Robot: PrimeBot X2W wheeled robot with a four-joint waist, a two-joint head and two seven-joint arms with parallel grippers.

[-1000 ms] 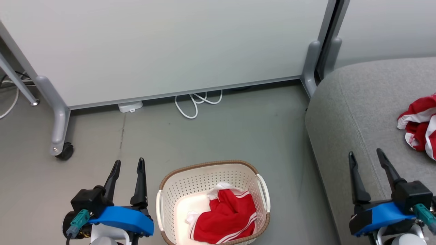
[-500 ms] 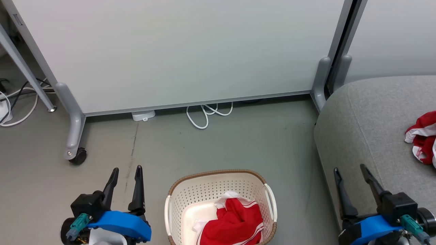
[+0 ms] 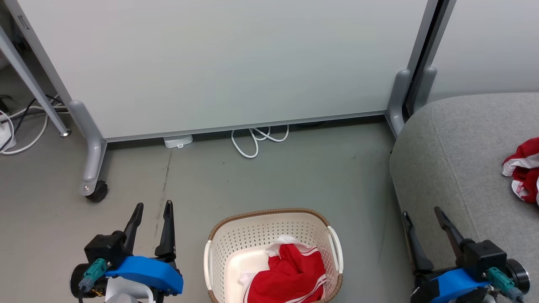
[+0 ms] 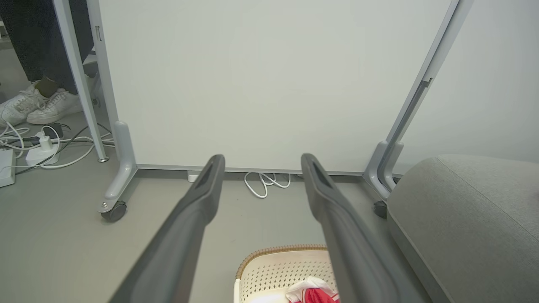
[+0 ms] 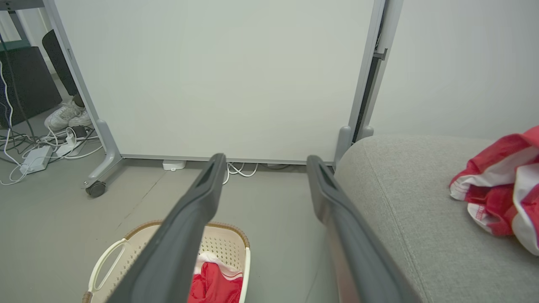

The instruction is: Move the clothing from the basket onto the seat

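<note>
A cream perforated basket [image 3: 236,235] with a brown rim stands on the floor at the bottom centre, with a crumpled red garment [image 3: 290,275] with white stripes inside it. A second red and white garment [image 3: 524,170] lies on the grey seat [image 3: 454,160] at the right edge. My left gripper [image 3: 152,206] hovers open and empty left of the basket. Over the seat's left edge, my right gripper [image 3: 422,211] stands open with nothing in it. The right wrist view has the basket [image 5: 229,246], its garment [image 5: 214,284] and the one on the seat [image 5: 497,185].
A white partition panel [image 3: 231,63] on grey wheeled legs [image 3: 90,168] stands behind the basket. White cables [image 3: 257,139] lie at its foot, more cables and a power strip [image 4: 8,166] at far left. A person's white shoes [image 4: 36,107] show behind the panel.
The whole head view has shifted, so the camera moved: basket and seat sit lower in the picture. Both grippers stay open and now show lower, the right one more to the left.
</note>
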